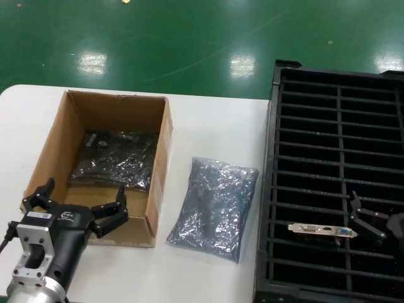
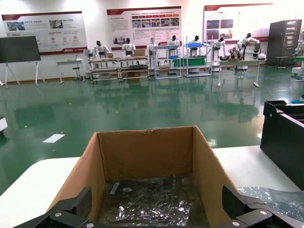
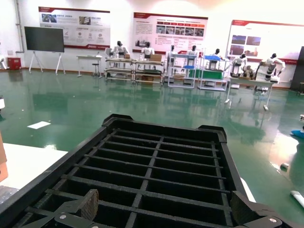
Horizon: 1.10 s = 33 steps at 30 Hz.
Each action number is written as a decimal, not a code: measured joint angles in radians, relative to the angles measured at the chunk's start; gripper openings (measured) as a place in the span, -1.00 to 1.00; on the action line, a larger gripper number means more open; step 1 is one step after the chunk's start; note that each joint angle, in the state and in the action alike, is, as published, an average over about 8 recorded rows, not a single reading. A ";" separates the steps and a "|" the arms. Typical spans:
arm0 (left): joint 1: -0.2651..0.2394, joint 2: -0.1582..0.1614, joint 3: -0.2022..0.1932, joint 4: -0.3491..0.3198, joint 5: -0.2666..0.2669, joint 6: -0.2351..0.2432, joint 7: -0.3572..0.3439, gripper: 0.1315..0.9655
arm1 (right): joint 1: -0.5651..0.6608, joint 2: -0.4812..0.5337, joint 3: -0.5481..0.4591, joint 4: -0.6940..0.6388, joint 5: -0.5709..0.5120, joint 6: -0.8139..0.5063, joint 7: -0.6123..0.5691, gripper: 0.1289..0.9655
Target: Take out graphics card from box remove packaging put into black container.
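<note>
The left tool (image 1: 81, 201), fingers spread and empty, hovers at the near end of the brown cardboard box (image 1: 158, 189); the crinkly grey bagged card (image 1: 113, 160) lies just ahead inside, long axis crosswise; the right tool (image 1: 367, 218), also open, sits over the black slotted tray (image 1: 275, 189).

The brown cardboard box (image 1: 107, 164) stood open on the white tabletop with a dark, shiny bagged item lying flat on its floor. Just beside it lay the packaging (image 1: 214, 205), a crinkly grey-silver bag, flat and slightly askew. The graphics card (image 1: 322, 230) stood on edge in a slot of the black container (image 1: 334, 120), its silver bracket and blue port facing up.
</note>
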 joint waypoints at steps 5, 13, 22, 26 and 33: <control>0.000 0.000 0.000 0.000 0.000 0.000 0.000 1.00 | 0.000 0.000 0.000 0.000 0.000 0.000 0.000 1.00; 0.000 0.000 0.000 0.000 0.000 0.000 0.000 1.00 | 0.000 0.000 0.000 0.000 0.000 0.000 0.000 1.00; 0.000 0.000 0.000 0.000 0.000 0.000 0.000 1.00 | 0.000 0.000 0.000 0.000 0.000 0.000 0.000 1.00; 0.000 0.000 0.000 0.000 0.000 0.000 0.000 1.00 | 0.000 0.000 0.000 0.000 0.000 0.000 0.000 1.00; 0.000 0.000 0.000 0.000 0.000 0.000 0.000 1.00 | 0.000 0.000 0.000 0.000 0.000 0.000 0.000 1.00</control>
